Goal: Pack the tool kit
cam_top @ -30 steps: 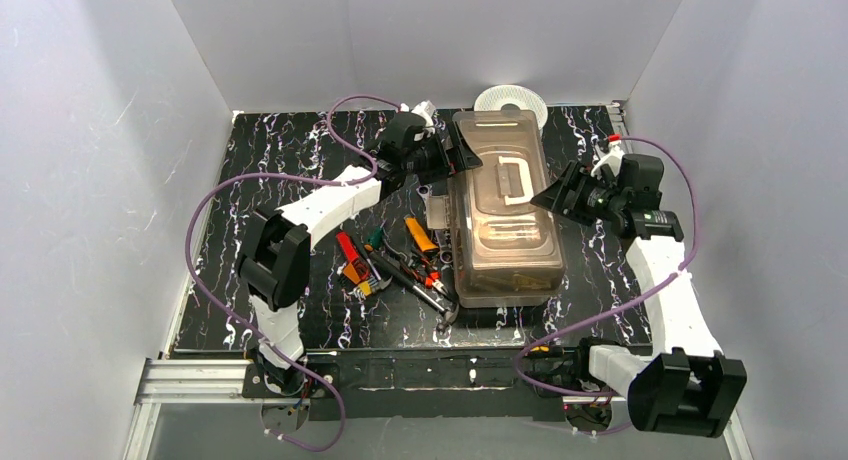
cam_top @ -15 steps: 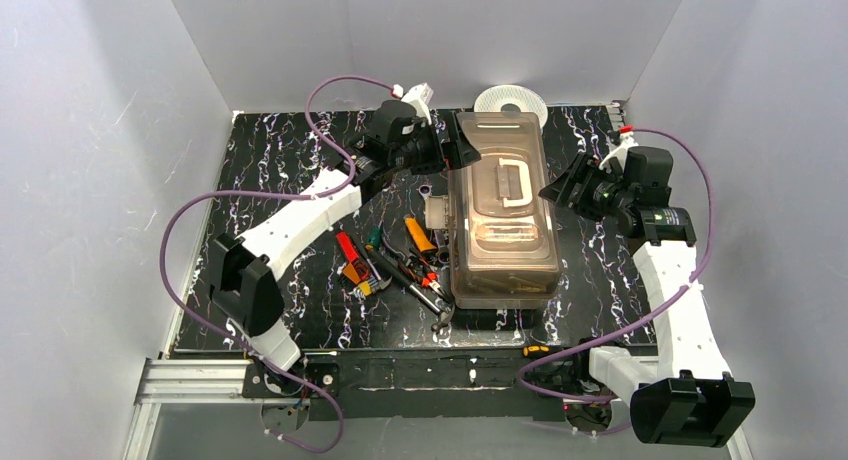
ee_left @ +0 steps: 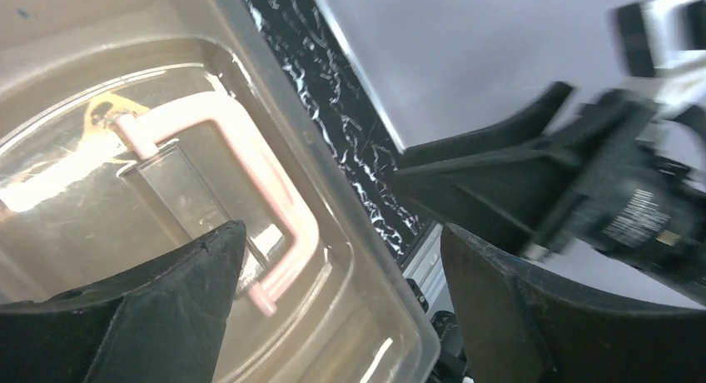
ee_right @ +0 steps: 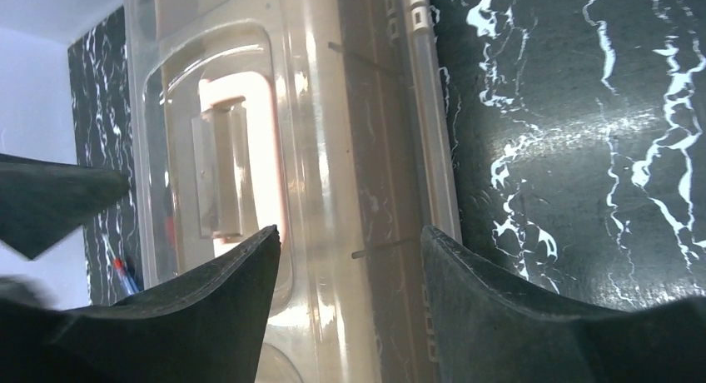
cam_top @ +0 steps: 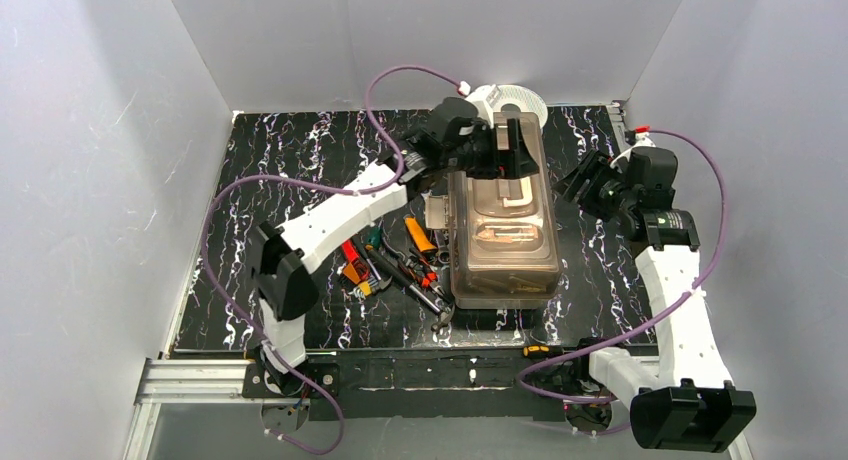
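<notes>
A large translucent smoky-brown plastic toolbox (cam_top: pixel 505 245) stands lengthwise on the black white-veined marbled table (cam_top: pixel 280 160) between the two arms, its lid on and its cream lid handle (cam_top: pixel 516 192) lying flat in the recess on top; the left gripper (cam_top: pixel 508 152) hangs over the far end of the lid, just beyond the handle, with its jaws spread wide; in the left wrist view its black fingers (ee_left: pixel 158 316) frame the handle and the lid's right rim, the handle sitting close to the left-hand finger and apart from both; the right gripper (cam_top: pixel 572 185) is off the box's right side, level with the handle, jaws likewise wide and holding nothing; in the right wrist view its fingers (ee_right: pixel 516 316) straddle the right long edge of the lid, the handle showing past the left finger, and whether they touch the plastic cannot be told; a cluster of small hand tools (cam_top: pixel 395 265), a green-handled screwdriver (cam_top: pixel 373 238) and a hammer (cam_top: pixel 440 305) among them, lies on the table just left of the box; a round white spool (cam_top: pixel 512 100) sits behind its far end.
</notes>
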Robot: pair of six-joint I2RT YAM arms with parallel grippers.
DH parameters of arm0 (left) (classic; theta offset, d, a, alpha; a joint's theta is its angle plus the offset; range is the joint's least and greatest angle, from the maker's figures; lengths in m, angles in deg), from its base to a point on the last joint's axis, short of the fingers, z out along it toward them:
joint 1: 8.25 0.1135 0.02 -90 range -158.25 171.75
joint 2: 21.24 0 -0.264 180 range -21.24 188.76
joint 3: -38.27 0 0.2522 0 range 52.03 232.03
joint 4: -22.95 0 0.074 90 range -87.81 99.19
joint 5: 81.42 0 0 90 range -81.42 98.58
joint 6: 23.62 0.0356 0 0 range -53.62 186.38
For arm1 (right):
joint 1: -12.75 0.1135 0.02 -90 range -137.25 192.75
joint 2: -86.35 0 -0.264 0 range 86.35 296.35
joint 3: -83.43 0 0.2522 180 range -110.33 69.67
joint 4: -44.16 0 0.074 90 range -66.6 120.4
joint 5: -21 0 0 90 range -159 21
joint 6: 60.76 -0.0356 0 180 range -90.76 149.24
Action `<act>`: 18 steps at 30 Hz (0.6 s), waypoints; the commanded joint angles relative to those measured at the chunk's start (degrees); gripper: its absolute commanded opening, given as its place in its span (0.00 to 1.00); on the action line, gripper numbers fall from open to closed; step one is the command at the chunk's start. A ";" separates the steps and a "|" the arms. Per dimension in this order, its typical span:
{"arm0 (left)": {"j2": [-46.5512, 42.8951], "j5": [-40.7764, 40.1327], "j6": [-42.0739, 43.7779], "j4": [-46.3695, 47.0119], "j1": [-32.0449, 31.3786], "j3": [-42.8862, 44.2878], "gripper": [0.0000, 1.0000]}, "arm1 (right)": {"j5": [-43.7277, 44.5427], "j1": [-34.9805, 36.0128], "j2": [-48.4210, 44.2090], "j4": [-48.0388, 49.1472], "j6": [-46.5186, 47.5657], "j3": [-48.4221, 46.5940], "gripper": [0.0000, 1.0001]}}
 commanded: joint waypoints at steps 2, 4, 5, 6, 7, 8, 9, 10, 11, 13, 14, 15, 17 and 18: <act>5.93 -2.67 -1.35 -7.79 -2.50 7.55 0.85 | 8.48 0.15 -4.28 2.36 -3.46 1.28 0.69; 9.22 -5.42 -1.93 -11.49 -3.58 12.14 0.85 | 10.45 0.17 -5.61 2.98 -4.54 2.23 0.68; 10.64 -7.57 -2.40 -13.56 -4.10 14.49 0.85 | 11.40 0.18 -6.17 3.14 -5.42 2.79 0.68; 12.07 -8.86 -3.16 -15.64 -4.46 16.56 0.85 | 13.82 0.19 -6.85 3.10 -6.55 3.27 0.67; 13.42 -9.86 -4.08 -17.39 -4.73 18.59 0.85 | 15.41 0.16 -7.28 3.04 -7.65 3.77 0.66; 14.65 -10.61 -4.74 -18.70 -5.04 20.00 0.85 | 16.57 0.15 -7.76 2.87 -8.45 4.22 0.65; 15.65 -11.43 -5.28 -19.89 -5.28 21.31 0.85 | 17.71 0.16 -8.05 2.68 -9.13 4.66 0.65; 16.53 -11.76 -5.54 -20.94 -5.43 22.59 0.85 | 18.88 0.18 -8.39 2.27 -9.94 5.06 0.64; 17.38 -13.98 -5.73 -22.20 -5.61 23.71 0.85 | 20.94 0.15 -8.73 1.75 -10.91 5.40 0.63; 18.50 -17.42 -5.76 -25.13 -5.97 25.60 0.85 | 23.81 0.17 -9.45 0.58 -12.41 5.88 0.62; 18.72 -19.61 -5.60 -26.48 -6.20 26.06 0.85 | 25.31 0.16 -9.77 -0.13 -13.22 6.08 0.62; 18.69 -22.30 -5.28 -27.45 -6.54 26.12 0.85 | 26.65 0.18 -10.11 -0.71 -13.85 6.18 0.62; 18.54 -26.35 -4.80 -28.76 -7.32 26.00 0.85 | 28.38 0.18 -11.05 -1.42 -15.03 6.59 0.61; 18.82 -26.90 -4.73 -28.94 -7.62 26.17 0.85 | 28.87 0.18 -11.51 -1.64 -15.48 6.88 0.61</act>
